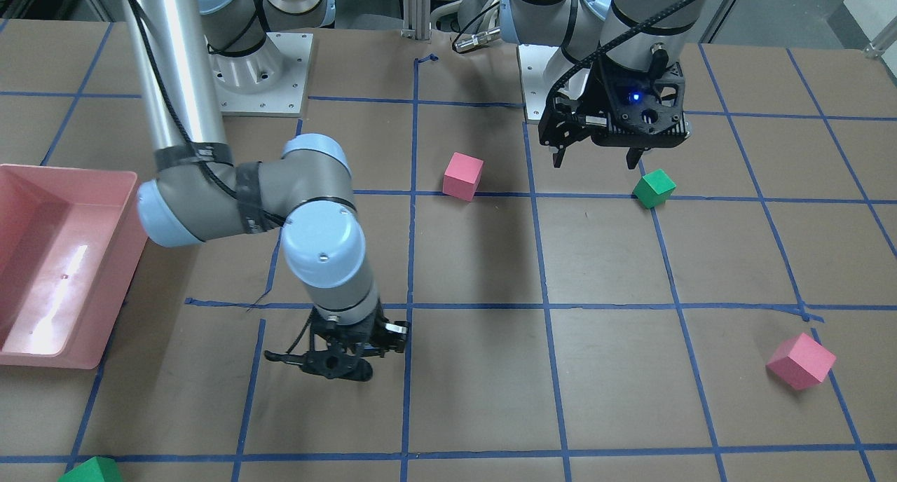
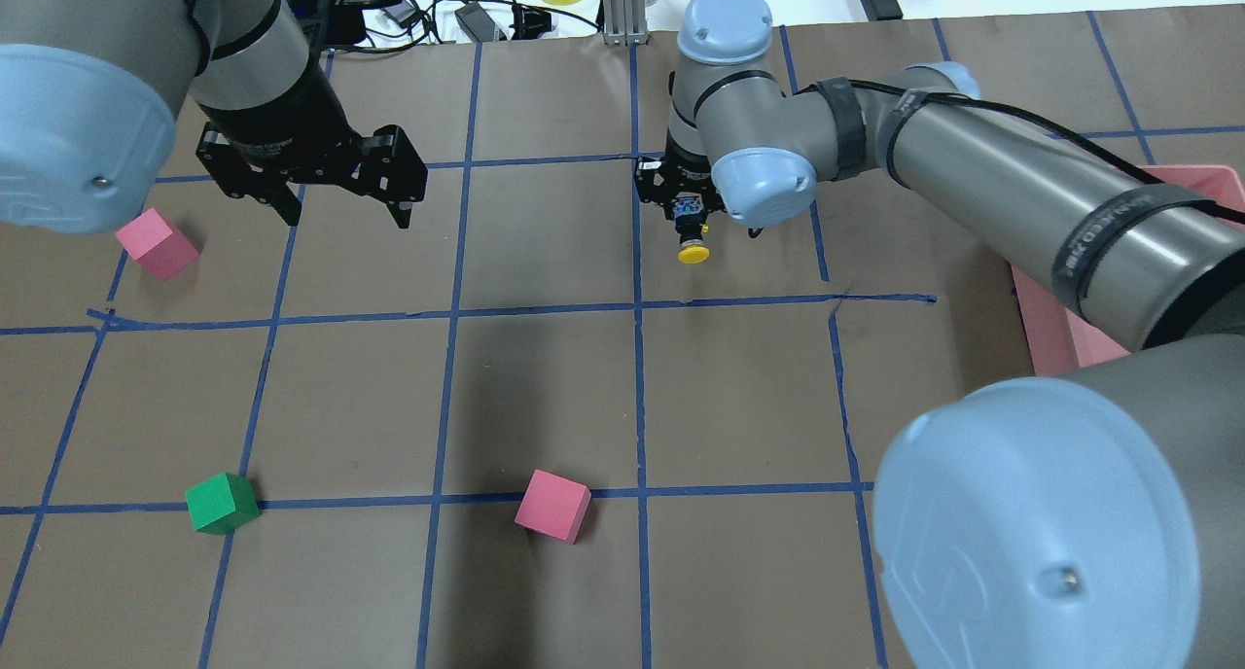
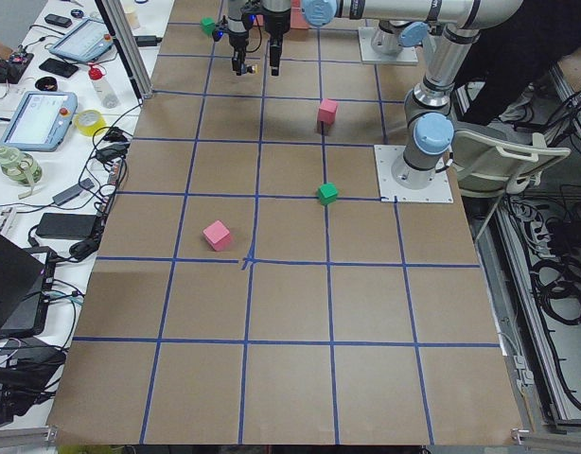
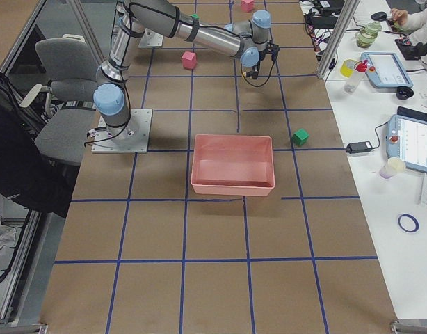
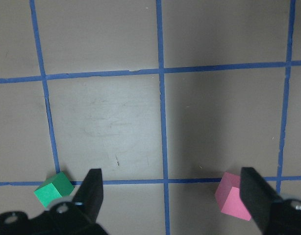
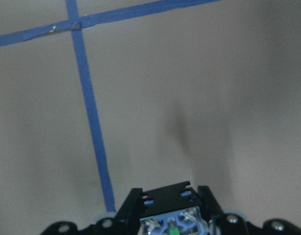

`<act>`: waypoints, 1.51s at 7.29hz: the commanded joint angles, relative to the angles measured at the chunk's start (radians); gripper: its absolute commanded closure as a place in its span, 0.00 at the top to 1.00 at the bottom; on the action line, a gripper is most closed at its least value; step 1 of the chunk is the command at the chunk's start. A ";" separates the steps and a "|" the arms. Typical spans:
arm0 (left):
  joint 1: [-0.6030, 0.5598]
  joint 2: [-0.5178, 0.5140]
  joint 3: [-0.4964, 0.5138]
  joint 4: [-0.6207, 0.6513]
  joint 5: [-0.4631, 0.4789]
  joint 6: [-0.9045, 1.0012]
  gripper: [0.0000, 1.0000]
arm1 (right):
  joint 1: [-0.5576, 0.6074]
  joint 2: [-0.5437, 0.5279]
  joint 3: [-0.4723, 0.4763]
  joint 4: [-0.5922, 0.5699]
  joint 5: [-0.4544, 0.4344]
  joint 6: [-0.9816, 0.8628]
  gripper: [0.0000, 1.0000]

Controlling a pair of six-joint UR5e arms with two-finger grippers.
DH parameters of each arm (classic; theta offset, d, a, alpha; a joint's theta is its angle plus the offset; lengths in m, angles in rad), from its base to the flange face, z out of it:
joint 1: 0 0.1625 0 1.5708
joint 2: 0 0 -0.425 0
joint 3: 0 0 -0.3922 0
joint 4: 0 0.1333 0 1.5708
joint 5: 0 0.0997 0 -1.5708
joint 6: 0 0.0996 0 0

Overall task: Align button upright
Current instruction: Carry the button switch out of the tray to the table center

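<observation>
The button has a yellow cap, a black collar and a grey block base. My right gripper is shut on its base, with the cap sticking out sideways toward the table's near side. In the right wrist view the base sits between the fingers, low over the paper. In the front view the right gripper is close to the table and hides the button. My left gripper is open and empty, hanging above the table between a green cube and a pink cube. Its fingers stand wide apart.
A pink cube lies at the far left and a second pink cube near the middle front. The green cube lies at the front left. A pink tray stands at the robot's right. Another green cube lies at the far edge.
</observation>
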 commanded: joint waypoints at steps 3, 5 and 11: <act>0.000 0.000 0.000 -0.001 0.000 -0.001 1.00 | 0.074 0.085 -0.084 -0.002 0.014 0.152 0.00; 0.000 0.002 0.000 -0.001 0.000 -0.001 1.00 | 0.074 0.100 -0.083 -0.004 0.031 0.154 0.01; 0.000 0.000 0.002 -0.004 0.000 -0.001 1.00 | 0.069 0.021 -0.067 -0.006 0.005 0.049 1.00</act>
